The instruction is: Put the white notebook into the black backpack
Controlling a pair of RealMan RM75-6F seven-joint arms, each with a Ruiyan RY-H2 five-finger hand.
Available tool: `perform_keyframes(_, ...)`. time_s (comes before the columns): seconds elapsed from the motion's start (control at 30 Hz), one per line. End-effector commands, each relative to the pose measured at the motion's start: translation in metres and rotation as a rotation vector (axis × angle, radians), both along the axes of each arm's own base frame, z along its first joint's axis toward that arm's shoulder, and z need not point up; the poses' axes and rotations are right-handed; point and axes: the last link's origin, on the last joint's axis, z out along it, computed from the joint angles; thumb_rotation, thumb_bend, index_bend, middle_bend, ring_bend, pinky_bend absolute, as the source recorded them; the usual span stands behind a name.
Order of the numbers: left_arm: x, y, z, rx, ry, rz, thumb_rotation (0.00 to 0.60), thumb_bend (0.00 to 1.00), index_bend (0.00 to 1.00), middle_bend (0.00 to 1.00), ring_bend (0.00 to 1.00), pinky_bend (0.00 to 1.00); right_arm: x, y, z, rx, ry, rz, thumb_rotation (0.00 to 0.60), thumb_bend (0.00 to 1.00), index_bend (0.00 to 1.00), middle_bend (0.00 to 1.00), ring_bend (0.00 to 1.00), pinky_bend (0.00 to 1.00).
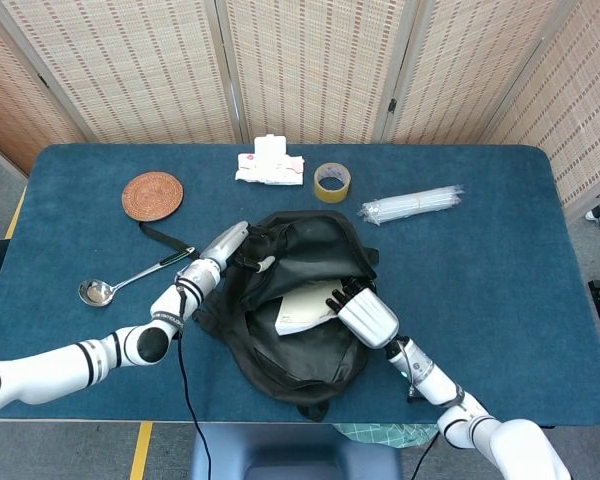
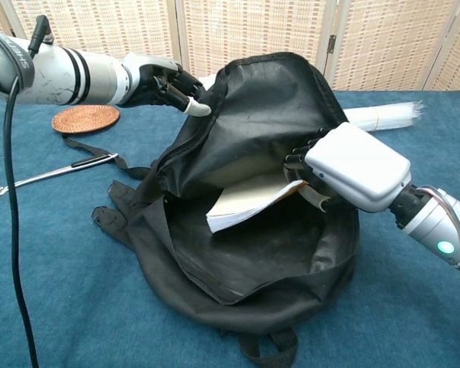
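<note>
Head view
Notebook place: the white notebook (image 1: 302, 308) lies partly inside the open mouth of the black backpack (image 1: 290, 350), its near edge showing under the raised flap.
Right hand: the right hand (image 1: 361, 313) is at the notebook's right edge, fingers curled onto it; the exact grip is hidden by the hand's white back.
Left hand: the left hand (image 1: 232, 246) grips the backpack's upper left rim and holds the opening up.
Other things: a woven coaster (image 1: 152, 195), a metal ladle (image 1: 120, 283), a roll of tape (image 1: 332, 181) and a bundle of clear straws (image 1: 410, 203) lie well apart on the blue table (image 1: 500, 280).

Chest view
Notebook feel: thin, soft-covered and light by the look of it; the free corner sags, so it will likely bend if held only at one edge.
Hold point: the spine-side edge under the right hand (image 2: 356, 165) looks the firmest place.
Backpack feel: limp fabric; the flap (image 2: 253, 115) would probably collapse onto the notebook (image 2: 253, 201) if the left hand (image 2: 167, 82) let go.
</note>
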Motion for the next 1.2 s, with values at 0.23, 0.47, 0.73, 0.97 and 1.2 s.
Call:
perform_keyframes(0.23,-0.001,-0.001,-0.001,-0.004,0.001,-0.001,0.6,0.51,0.65,0.33,0.2,0.0,-0.008,0.009,0.01,-0.018,-0.016,-0.04,0.6,0.39,0.24,0.25,0.33,0.27)
perform_keyframes(0.47,0.0,-0.002,-0.001,-0.004,0.002,-0.002,0.6,0.51,0.64,0.33,0.2,0.0,-0.01,0.023,0.026,-0.039,-0.053,-0.079,0.6,0.27,0.05,0.16,0.25,0.22)
perform_keyframes(0.73,0.0,-0.005,0.002,-0.007,0.003,-0.005,0.6,0.51,0.61,0.33,0.2,0.0,-0.016,0.045,0.06,-0.072,-0.097,-0.091,0.6,0.23,0.03,0.15,0.23,0.21)
perform_keyframes(0.97,0.001,-0.018,0.008,-0.049,0.0,-0.048,0.6,0.4,0.32,0.22,0.13,0.0,-0.034,0.075,0.099,-0.1,-0.098,-0.119,0.6,0.23,0.03,0.15,0.23,0.21)
perform_keyframes(1.2,-0.004,-0.036,0.021,-0.05,-0.028,-0.091,0.6,0.38,0.2,0.16,0.08,0.0,-0.052,0.087,0.126,-0.139,-0.117,-0.18,0.6,0.23,0.03,0.16,0.25,0.21)
